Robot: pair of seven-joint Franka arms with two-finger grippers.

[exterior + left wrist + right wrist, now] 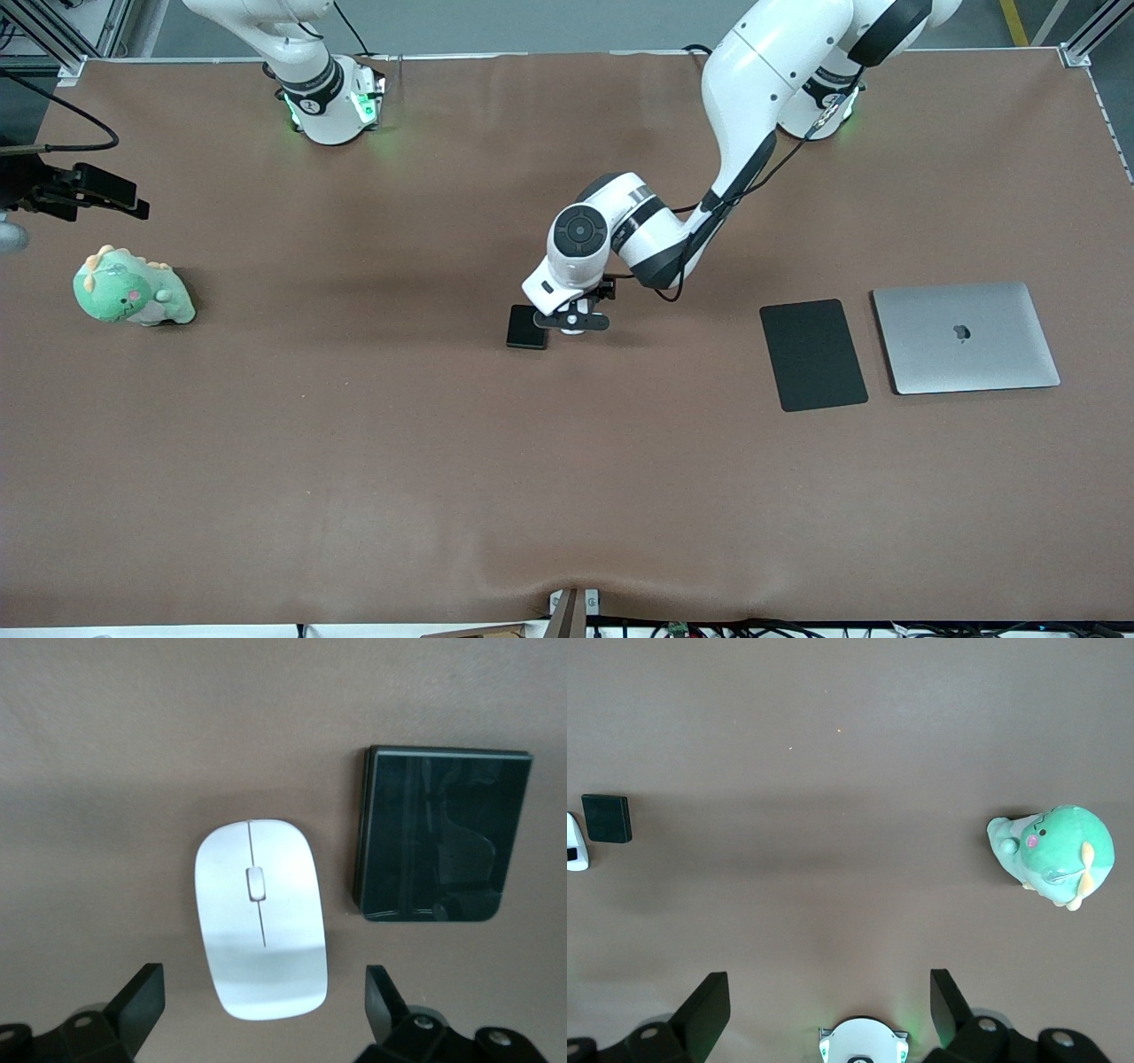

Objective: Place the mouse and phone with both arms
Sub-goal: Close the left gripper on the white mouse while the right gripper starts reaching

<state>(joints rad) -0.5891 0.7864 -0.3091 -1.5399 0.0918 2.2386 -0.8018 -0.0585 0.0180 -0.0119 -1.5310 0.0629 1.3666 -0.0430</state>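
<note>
White mouse [261, 917], black phone [438, 833], brown table [354, 461] — green plush dinosaur [131, 290], silver laptop [966, 337].

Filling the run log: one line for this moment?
left end effector: open over mouse | phone: beside mouse | right end effector: open, waiting

A brown surface [354, 461] is seen, smooth and flat along the edge nearest the front camera. A green plush dinosaur [131, 290] with a pink cheek is set toward the right arm's end. A flat black mouse pad [812, 354] is laid toward the left arm's end, and just beside it, nearer that end, a closed silver laptop [966, 338] is placed.
</note>
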